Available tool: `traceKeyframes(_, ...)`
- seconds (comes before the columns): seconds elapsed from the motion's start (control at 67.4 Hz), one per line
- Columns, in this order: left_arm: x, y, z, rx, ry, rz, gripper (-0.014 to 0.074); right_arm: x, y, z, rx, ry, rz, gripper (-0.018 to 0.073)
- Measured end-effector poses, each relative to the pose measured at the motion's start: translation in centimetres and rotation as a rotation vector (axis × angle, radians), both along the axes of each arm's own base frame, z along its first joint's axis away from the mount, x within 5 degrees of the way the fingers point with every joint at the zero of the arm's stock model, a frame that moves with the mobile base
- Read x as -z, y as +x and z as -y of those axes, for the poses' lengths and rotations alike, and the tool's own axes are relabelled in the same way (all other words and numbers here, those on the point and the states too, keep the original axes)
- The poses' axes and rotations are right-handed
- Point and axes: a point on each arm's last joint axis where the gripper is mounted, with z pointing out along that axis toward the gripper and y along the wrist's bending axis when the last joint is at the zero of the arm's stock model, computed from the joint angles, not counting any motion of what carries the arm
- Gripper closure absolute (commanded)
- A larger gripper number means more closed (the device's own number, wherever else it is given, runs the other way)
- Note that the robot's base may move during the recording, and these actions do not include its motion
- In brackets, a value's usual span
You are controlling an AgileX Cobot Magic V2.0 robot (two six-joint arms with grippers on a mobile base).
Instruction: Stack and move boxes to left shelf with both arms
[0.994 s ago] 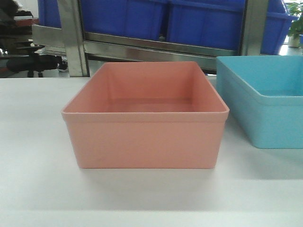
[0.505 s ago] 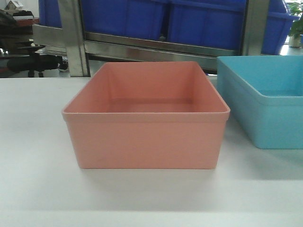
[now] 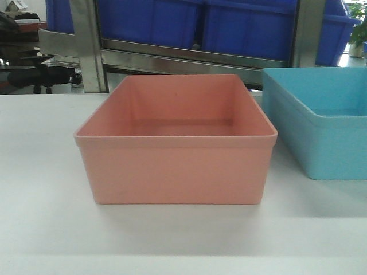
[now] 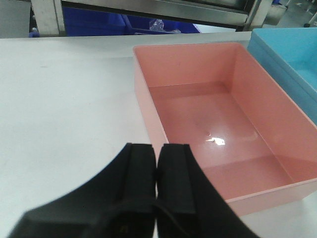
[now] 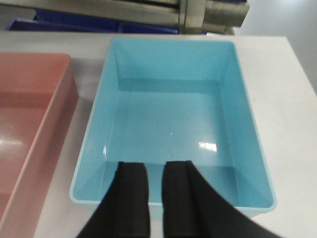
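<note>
Currently, pink bin (image 3: 175, 166): frame centre, on table (image 3: 46, 229)
blue bin (image 3: 321, 132): right edge, just beside pink bin
left gripper (image 4: 157, 151): closed, empty, lower frame
right gripper (image 5: 156, 171): fingers slightly parted, over blue bin near rim

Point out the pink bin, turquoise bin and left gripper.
Salmon pink rectangular plastic bin (image 3: 175, 172), front view, near wall.
Light turquoise rectangular plastic bin (image 5: 168, 124), right wrist view, inner floor.
Black left gripper (image 4: 157, 154), left wrist view, between fingertips.
</note>
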Motion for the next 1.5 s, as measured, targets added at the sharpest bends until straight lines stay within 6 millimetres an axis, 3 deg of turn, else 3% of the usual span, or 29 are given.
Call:
traceKeyframes(0.104, 0.0, 0.0, 0.0, 0.0, 0.0, 0.0, 0.0605, -0.8, 3.2, 0.0, -0.01, -0.009, -0.091, 0.0045)
traceKeyframes(0.282, 0.0, 0.0, 0.0, 0.0, 0.0, 0.0, 0.0605, -1.9, 7.8, 1.3, 0.018, -0.018, -0.242, 0.0041)
traceKeyframes(0.386, 0.0, 0.0, 0.0, 0.0, 0.0, 0.0, 0.0605, -2.8, 9.6, 4.0, 0.08, -0.021, -0.322, 0.0041)
traceKeyframes(0.549, 0.0, 0.0, 0.0, 0.0, 0.0, -0.001, 0.0605, -2.3, 12.3, 8.6, 0.118, -0.086, -0.425, 0.0041)
traceKeyframes(0.727, 0.0, 0.0, 0.0, 0.0, 0.0, -0.001, 0.0605, 1.0, 16.4, 11.3, 0.108, -0.13, -0.471, 0.0041)
traceKeyframes(0.905, 0.0, 0.0, 0.0, 0.0, 0.0, -0.001, 0.0605, 7.0, 20.5, 12.6, 0.068, -0.16, -0.493, 0.0041)
traceKeyframes(0.979, 0.0, 0.0, 0.0, 0.0, 0.0, -0.001, 0.0605, 9.5, 21.7, 13.0, 0.059, -0.165, -0.506, 0.0041)
traceKeyframes(1.157, 0.0, 0.0, 0.0, 0.0, 0.0, -0.001, 0.0605, 13.4, 23.5, 13.5, 0.057, -0.17, -0.517, 0.0044)
traceKeyframes(1.291, 0.0, 0.0, 0.0, 0.0, 0.0, -0.001, 0.0605, 15.4, 24.0, 13.7, 0.053, -0.166, -0.539, 0.0166)
traceKeyframes(1.469, 0.0, 0.0, 0.0, 0.0, 0.0, -0.001, 0.0605, 16.2, 24.2, 13.7, 0.048, -0.149, -0.555, 0.0517)
traceKeyframes(1.499, 0.0, 0.0, 0.0, 0.0, 0.0, -0.001, 0.0605, 16.2, 24.2, 13.6, 0.046, -0.15, -0.555, 0.054)
